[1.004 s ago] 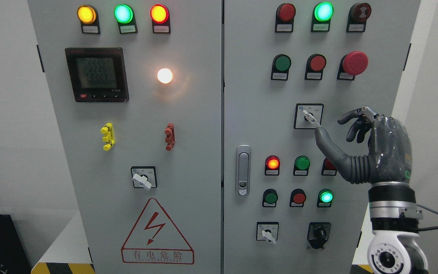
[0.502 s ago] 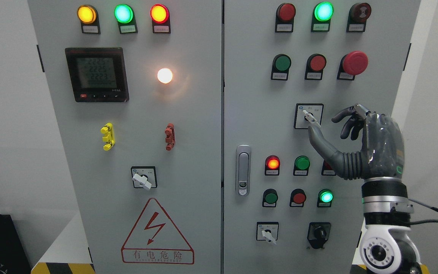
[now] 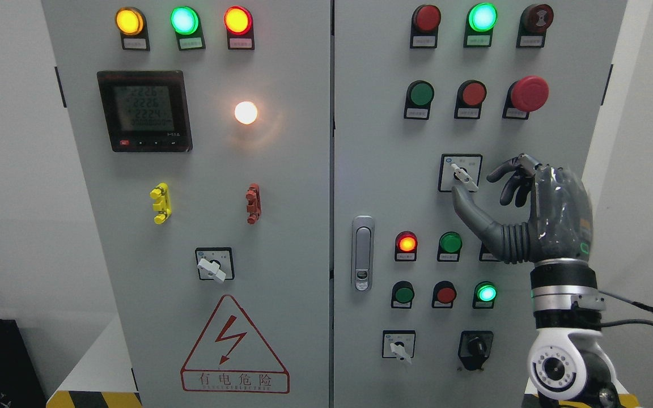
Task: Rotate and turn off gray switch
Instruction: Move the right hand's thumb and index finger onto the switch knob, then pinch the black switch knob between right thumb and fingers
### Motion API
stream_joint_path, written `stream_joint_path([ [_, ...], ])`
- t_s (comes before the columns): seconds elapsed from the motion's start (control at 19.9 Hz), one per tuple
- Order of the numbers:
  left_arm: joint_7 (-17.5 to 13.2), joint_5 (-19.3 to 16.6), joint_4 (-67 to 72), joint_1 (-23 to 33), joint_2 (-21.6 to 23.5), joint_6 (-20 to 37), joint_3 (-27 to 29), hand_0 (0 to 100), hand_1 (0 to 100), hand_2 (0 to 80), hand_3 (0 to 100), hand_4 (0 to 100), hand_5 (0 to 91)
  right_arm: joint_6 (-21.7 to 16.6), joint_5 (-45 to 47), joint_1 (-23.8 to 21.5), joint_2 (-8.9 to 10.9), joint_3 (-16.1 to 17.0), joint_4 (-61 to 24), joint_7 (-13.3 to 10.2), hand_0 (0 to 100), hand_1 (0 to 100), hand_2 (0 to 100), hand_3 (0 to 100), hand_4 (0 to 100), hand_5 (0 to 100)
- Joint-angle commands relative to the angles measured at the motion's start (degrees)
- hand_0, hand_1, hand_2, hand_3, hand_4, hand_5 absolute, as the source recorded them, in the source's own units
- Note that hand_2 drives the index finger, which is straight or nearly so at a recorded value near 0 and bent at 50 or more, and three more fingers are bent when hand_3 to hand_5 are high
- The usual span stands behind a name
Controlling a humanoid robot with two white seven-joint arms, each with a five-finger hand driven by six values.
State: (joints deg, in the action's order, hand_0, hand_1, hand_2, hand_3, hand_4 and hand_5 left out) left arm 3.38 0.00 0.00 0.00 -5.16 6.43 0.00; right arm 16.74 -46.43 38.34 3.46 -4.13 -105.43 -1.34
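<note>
Electrical cabinet [image 3: 281, 226], two grey doors side by side, fills my view. On its right door [image 3: 372, 170] my right hand [image 3: 530, 215] stands raised, palm toward the panel, thumb [image 3: 474, 212] stretched up and to the left, fingers [image 3: 508, 170] curled loosely apart from it, holding nothing. The gray rotary switch [image 3: 462, 174] sits mid-door in its black-framed plate, lever slanted down to the right, just above my thumb tip and left of my fingertips; I cannot tell whether the thumb touches it.
</note>
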Motion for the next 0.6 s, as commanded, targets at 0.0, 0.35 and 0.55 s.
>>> stream_joint_path([
  [0.0, 0.04, 1.14, -1.40, -0.53, -0.03, -0.02, 0.44, 12, 39, 0.0, 0, 0, 0.0, 0.49, -0.16, 0.69, -0.03, -0.96, 1.45, -0.06, 6, 42, 57, 87, 93, 100],
  [0.35, 0.04, 1.14, -1.40, -0.53, 0.06, -0.02, 0.44, 12, 39, 0.0, 0, 0, 0.0, 0.84, -0.16, 1.13, -0.03, -1.49, 1.98, -0.06, 8, 42, 57, 87, 93, 100],
  [0.55, -0.04, 1.14, -1.40, -0.53, -0.03, -0.11, 0.44, 12, 39, 0.0, 0, 0, 0.0, 0.84, -0.33, 1.13, -0.03, -1.49, 2.07, -0.06, 9, 42, 58, 87, 93, 100],
])
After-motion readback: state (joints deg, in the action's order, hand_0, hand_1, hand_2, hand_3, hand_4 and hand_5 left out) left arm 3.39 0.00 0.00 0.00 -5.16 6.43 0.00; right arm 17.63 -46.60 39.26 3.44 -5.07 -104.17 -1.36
